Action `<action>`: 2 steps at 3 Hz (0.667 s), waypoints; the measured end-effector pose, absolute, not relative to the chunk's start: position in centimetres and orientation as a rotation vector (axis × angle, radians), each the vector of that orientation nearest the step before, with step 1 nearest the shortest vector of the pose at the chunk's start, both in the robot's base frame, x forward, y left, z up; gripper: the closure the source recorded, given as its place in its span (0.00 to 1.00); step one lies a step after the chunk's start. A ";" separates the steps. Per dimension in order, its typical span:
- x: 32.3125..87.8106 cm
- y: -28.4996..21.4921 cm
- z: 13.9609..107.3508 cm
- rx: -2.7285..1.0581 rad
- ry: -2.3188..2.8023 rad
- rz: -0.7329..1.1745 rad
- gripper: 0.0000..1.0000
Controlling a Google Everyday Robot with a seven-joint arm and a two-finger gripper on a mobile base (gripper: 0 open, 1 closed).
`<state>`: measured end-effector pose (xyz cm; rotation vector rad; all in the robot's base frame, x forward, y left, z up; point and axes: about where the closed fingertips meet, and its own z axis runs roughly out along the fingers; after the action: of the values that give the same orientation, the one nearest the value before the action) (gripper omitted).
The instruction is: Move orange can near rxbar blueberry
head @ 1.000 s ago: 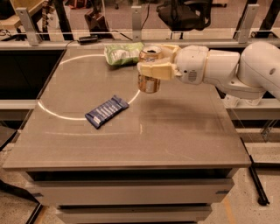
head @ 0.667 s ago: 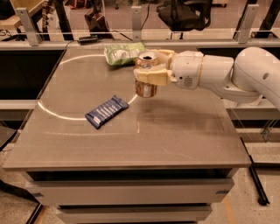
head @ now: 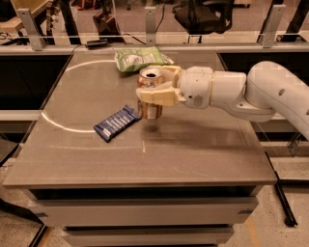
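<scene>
Grey-brown table point(head: 193, 154) seen from its front edge, with a railing and a dark office chair point(head: 203, 14) behind it at 12 o'clock. A pale curved line point(head: 58, 123) sweeps across the left half of the tabletop.

The white robot arm point(head: 270, 91) enters from 3 o'clock and reaches toward the table's middle. Its gripper point(head: 150, 88) sits just left of centre, the cream fingers point(head: 157, 95) clenched on the orange can point(head: 149, 108), one on the near side and one on the far side of the upper body.

The can stands upright: its long axis is vertical and the silver top with its opening faces straight up. Whether its base touches the tabletop cannot be told.

The rxbar blueberry point(head: 117, 123) lies flat at 8 o'clock from the can. Its long axis runs from 8 o'clock to 2 o'clock, so the upper right end points at the can and lies just beside the can's lower part.

A green crinkly bag point(head: 140, 59) rests at 12 o'clock from the can, near the table's back edge and apart from the gripper.
</scene>
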<state>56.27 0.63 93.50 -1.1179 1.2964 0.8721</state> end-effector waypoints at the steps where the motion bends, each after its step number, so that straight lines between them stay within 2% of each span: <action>1: 55.2 1.4 92.8 -1.143 1.281 0.892 1.00; 2: 54.1 2.7 91.8 -1.157 1.275 0.905 1.00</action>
<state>54.11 2.66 91.84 -1.1568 1.2755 0.9050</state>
